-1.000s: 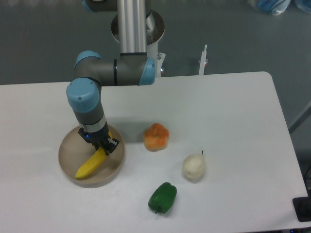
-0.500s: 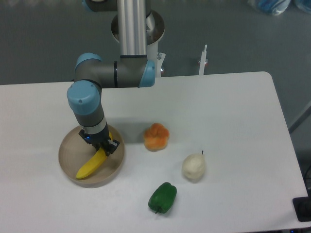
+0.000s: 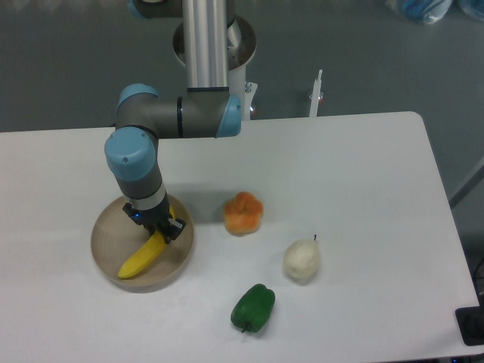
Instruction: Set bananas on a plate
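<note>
The gripper [image 3: 162,228] sits right over the banana [image 3: 141,258], which lies in the plate [image 3: 105,228] below it. I cannot tell if its fingers are clamped.

Setting: robotics laboratory or test cell. Evidence: plain white table [image 3: 340,174] with rounded corners, bare of household fittings; grey-and-blue industrial arm [image 3: 170,117] mounted on a metal column [image 3: 206,38] behind the table's far edge; dull grey floor [image 3: 68,60] beyond the table. Laid out on the table as test props: plastic-looking banana [image 3: 140,257] in a tan plate [image 3: 106,227], orange fruit [image 3: 243,212], pale pear [image 3: 302,260], green pepper [image 3: 253,308].
</note>
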Robot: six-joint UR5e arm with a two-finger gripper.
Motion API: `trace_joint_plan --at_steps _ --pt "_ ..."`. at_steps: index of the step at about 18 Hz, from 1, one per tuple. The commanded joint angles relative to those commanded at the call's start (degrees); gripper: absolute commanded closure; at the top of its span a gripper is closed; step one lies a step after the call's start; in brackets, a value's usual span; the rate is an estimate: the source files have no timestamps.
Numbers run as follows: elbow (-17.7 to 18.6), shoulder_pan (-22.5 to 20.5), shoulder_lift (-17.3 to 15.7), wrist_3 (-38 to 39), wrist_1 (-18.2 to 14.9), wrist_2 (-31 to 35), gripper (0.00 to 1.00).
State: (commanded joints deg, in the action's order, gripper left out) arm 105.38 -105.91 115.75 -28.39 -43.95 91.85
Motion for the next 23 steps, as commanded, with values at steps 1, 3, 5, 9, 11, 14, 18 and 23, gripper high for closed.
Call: trace_joint_plan --at_steps 1,3,5,9,11,14,18,23 --pt "0.0 0.0 0.0 0.0 0.0 0.0 0.72" --pt "0.0 0.09 0.09 0.0 0.0 0.0 0.71" --pt "0.0 0.0 0.09 -0.09 0.0 0.0 0.67" --pt "-0.09 -0.09 -0.26 0.26 0.0 0.0 0.2" --pt "-0.09 -0.26 -0.7 0.26 0.0 0.09 0.03" --pt "-0.53 -0.61 -2.54 0.35 -0.09 0.0 0.0" --pt "-0.44 -3.33 -6.32 0.0 -0.35 -0.09 0.0" --pt "-1.57 -9.56 -9.22 -2.18 -0.7 0.26 0.0"
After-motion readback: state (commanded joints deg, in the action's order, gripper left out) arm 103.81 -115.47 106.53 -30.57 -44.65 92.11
